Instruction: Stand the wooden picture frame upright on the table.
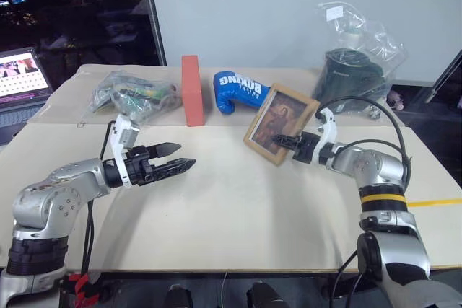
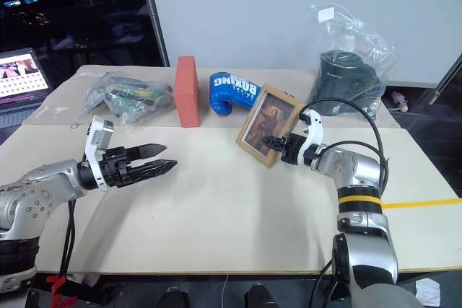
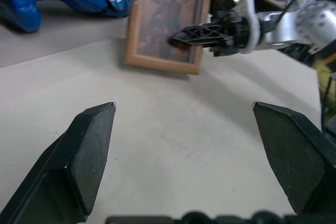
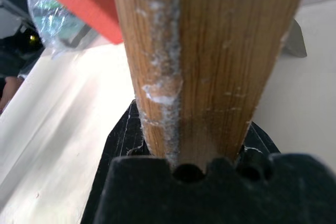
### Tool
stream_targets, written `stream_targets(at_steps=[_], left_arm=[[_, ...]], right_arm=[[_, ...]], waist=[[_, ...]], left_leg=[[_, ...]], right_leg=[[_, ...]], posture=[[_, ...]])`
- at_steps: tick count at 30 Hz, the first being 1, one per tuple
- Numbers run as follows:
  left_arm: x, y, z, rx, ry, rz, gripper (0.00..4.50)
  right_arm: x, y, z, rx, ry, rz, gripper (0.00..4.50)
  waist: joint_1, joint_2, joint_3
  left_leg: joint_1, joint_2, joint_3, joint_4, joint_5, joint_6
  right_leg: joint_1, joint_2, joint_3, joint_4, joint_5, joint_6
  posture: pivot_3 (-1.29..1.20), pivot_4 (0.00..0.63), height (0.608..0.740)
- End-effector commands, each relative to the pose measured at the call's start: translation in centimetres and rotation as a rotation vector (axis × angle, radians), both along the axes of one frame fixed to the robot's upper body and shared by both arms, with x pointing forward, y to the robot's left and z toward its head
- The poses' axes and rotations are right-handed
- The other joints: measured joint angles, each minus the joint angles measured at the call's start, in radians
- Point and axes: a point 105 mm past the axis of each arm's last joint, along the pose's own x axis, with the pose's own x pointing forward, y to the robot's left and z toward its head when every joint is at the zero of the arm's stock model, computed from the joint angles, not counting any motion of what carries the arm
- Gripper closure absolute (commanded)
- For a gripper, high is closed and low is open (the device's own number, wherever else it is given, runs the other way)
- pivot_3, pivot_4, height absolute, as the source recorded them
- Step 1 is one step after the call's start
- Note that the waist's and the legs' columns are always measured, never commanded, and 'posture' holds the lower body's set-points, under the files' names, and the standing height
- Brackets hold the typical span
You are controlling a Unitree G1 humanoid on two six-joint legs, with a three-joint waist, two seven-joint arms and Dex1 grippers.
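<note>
Two clear plastic bags sit at the far side of the table (image 1: pixel 238 214). One bag (image 1: pixel 130 93), on my left, holds a jumble of small things with green and yellow among them; I cannot make out what they are. A second bag (image 1: pixel 359 59), on my right near the far edge, wraps a dark round object with a pale cap on top, and a white label shows near the bag's upper part.

One orange-red block (image 1: pixel 191 90) stands on end between the left bag and one blue boxing glove (image 1: pixel 238 91), which lies on its side with white lettering on it. One laptop (image 1: pixel 20 81) with a lit screen sits off the table's left edge.

One picture frame (image 1: pixel 280 123) is here, light wood around a reddish-brown portrait. It stands tilted, picture facing toward me, its lower edge down at the tabletop, just in front of the glove and near the right-hand bag.

Of my two grippers, the right gripper (image 1: pixel 292 142) is clamped on the frame's right side edge; in the right wrist view the wooden edge fills the space between its black fingers. The left gripper (image 1: pixel 175 157) hovers over bare tabletop well to the left of the frame, its two black fingers (image 3: pixel 89 150) spread wide apart with nothing between them, pointing toward the frame.
</note>
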Motion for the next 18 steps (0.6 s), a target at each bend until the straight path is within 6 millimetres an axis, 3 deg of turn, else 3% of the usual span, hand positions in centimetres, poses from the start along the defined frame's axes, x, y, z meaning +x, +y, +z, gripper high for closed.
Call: stream_targets(at_steps=[1, 3, 5, 6, 12, 16, 18], left_arm=[[0.6, 0.0, 0.0, 0.044, -0.033, -0.001, 0.00], [0.8, 0.0, -0.1, 0.053, -0.032, 0.001, 0.00], [1.0, 0.0, -0.2, 0.056, -0.032, 0.000, 0.00], [1.1, -0.1, -0.2, 0.059, -0.033, -0.002, 0.00], [1.8, 0.3, -1.1, 0.123, -0.028, 0.015, 0.00], [2.1, 0.6, -1.9, 0.182, -0.044, 0.015, 0.00], [2.3, 0.7, -2.3, 0.218, -0.063, 0.021, 0.00]], right_arm=[[-1.2, 1.4, -1.2, -0.098, -0.006, 0.069, 3.24], [-1.4, 1.6, -1.3, -0.122, -0.027, 0.074, 3.24], [-1.6, 1.6, -1.2, -0.129, -0.038, 0.076, 2.24], [-1.7, 1.5, -1.0, -0.130, -0.044, 0.080, 2.08], [-3.0, 0.3, -0.1, -0.214, -0.086, 0.096, 0.02], [-4.5, -1.4, 0.1, -0.284, -0.087, 0.092, 0.02], [-6.7, -2.7, -1.0, -0.363, -0.047, 0.124, 0.02]], waist=[[-0.001, 0.000, 0.000], [-0.002, 0.000, 0.000], [-0.002, 0.000, 0.000], [-0.001, 0.000, 0.000], [0.005, 0.000, 0.000], [0.007, 0.000, 0.000], [0.009, 0.000, 0.000]], left_leg=[[0.000, 0.000, 0.000, 0.000, 0.000, 0.000], [0.001, 0.000, 0.000, -0.001, 0.000, 0.000], [0.001, 0.000, 0.000, -0.001, 0.000, 0.000], [0.001, 0.000, 0.000, -0.001, 0.000, 0.000], [0.000, 0.000, 0.000, -0.001, 0.000, 0.000], [0.000, 0.000, 0.000, -0.003, 0.000, 0.000], [0.000, 0.000, 0.000, -0.003, 0.000, 0.000]], right_leg=[[0.000, 0.000, 0.000, 0.000, 0.000, 0.000], [0.000, 0.000, 0.000, 0.000, 0.000, 0.000], [0.000, 0.000, 0.000, -0.001, 0.000, 0.000], [0.000, 0.000, 0.000, -0.001, 0.000, 0.000], [0.000, 0.000, 0.000, -0.002, 0.000, 0.000], [0.001, 0.000, 0.000, -0.004, 0.000, 0.000], [0.001, 0.000, 0.000, -0.004, 0.000, 0.000]], posture=[[0.00, 0.150, 0.657], [0.00, 0.150, 0.657], [0.00, 0.150, 0.657], [0.00, 0.150, 0.657], [0.00, 0.150, 0.657], [0.00, 0.150, 0.657], [0.00, 0.150, 0.657]])
